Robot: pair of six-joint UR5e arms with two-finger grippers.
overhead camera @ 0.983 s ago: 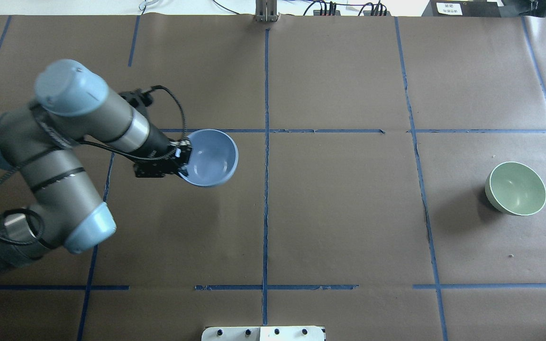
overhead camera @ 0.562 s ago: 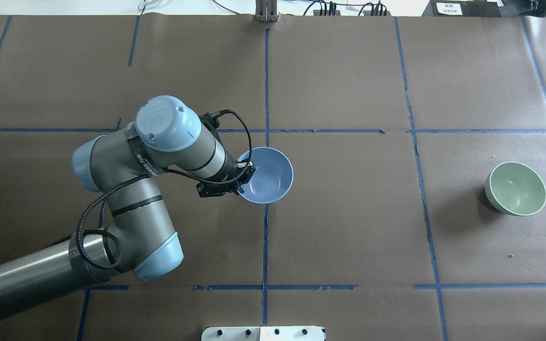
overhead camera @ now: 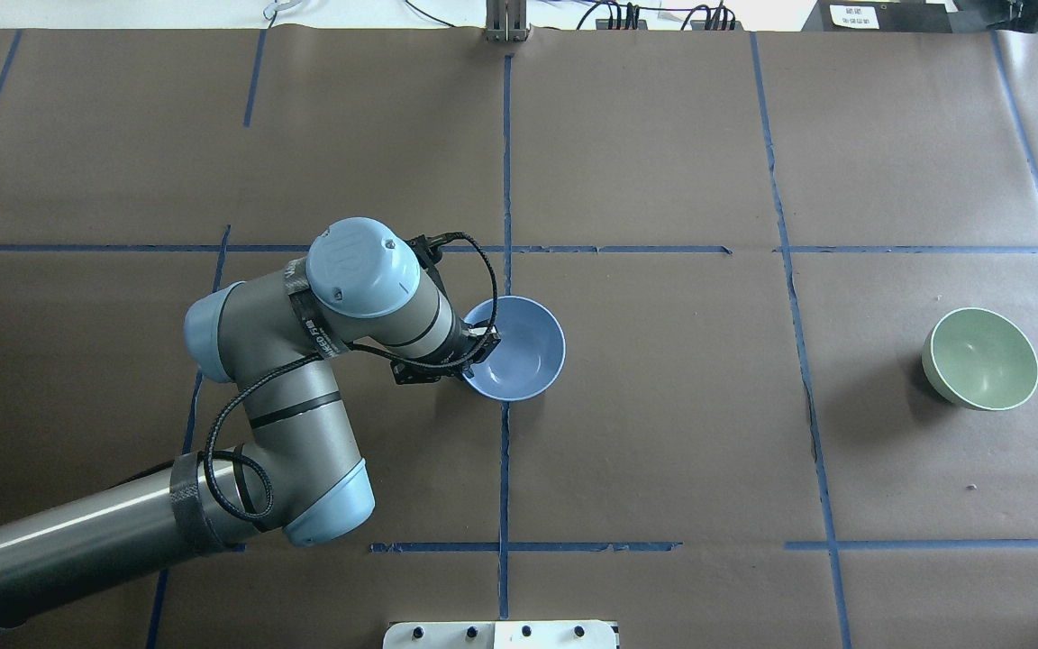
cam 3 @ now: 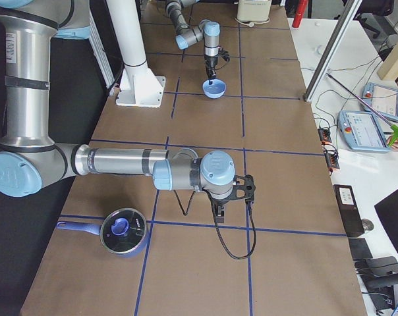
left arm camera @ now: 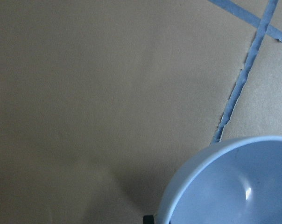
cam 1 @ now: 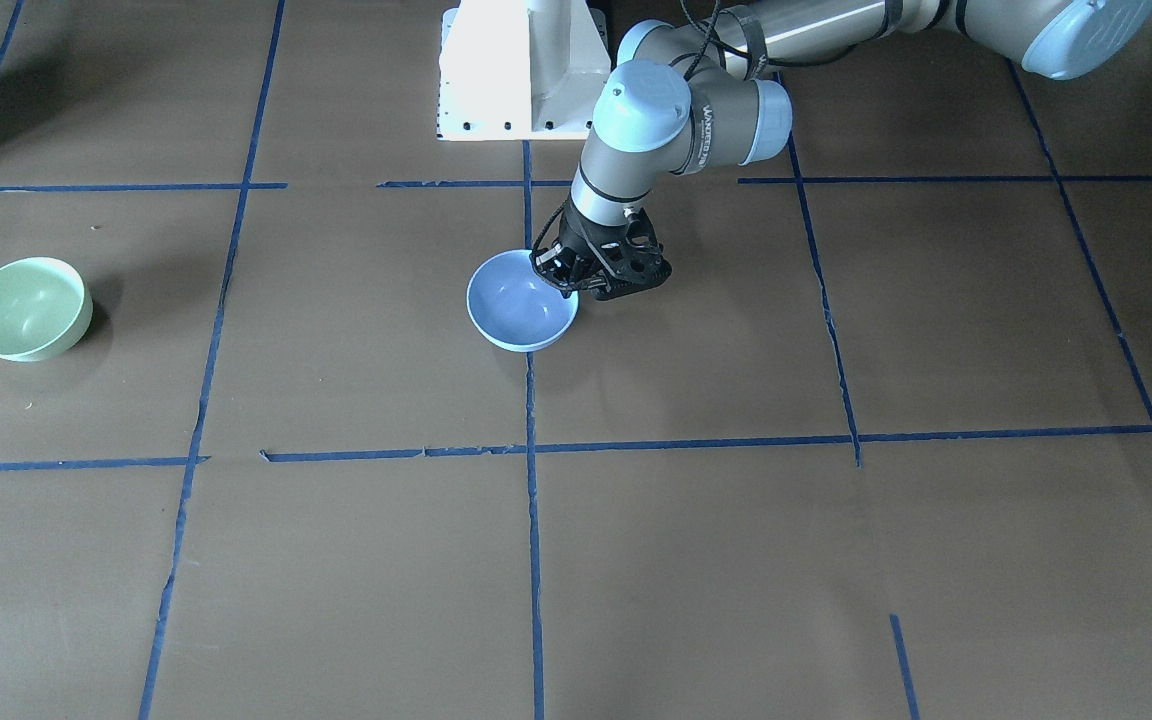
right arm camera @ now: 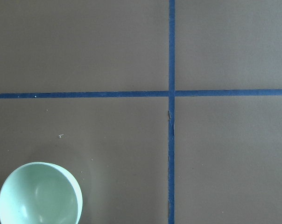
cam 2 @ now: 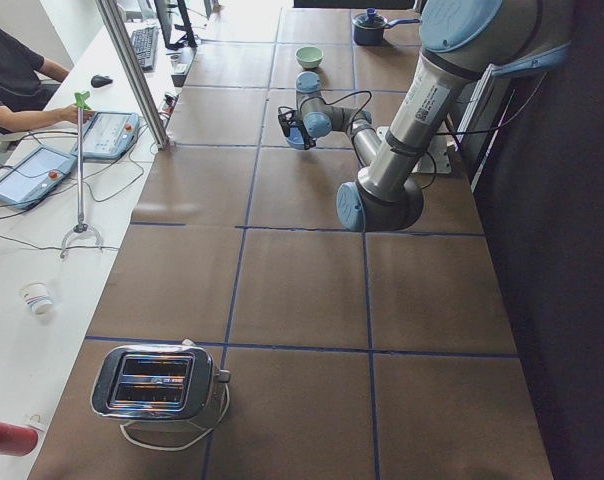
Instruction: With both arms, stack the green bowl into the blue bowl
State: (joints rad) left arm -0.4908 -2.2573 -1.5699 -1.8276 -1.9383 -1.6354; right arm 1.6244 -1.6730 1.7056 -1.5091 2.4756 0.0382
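The blue bowl [overhead camera: 523,347] sits upright and low over the brown table, on the centre tape line. It also shows in the front view [cam 1: 516,305] and the left wrist view [left arm camera: 234,186]. My left gripper [overhead camera: 481,346] is shut on its left rim [cam 1: 564,276]. I cannot tell whether the bowl rests on the table. The green bowl [overhead camera: 980,359] stands alone and upright at the far right [cam 1: 26,308], and shows in the right wrist view [right arm camera: 38,196]. My right gripper [cam 3: 219,209] hangs above the table near the green bowl. I cannot tell whether it is open or shut.
The white pedestal base [cam 1: 521,70] stands at the robot's edge of the table. A blue lidded pot [cam 3: 123,230] sits near the right arm. A toaster [cam 2: 157,380] is at the left end. An operator [cam 2: 12,70] sits at a side desk.
My left arm has carried the blue bowl to the right, from the left half to the centre line, and a little nearer the robot. The green bowl has not moved.
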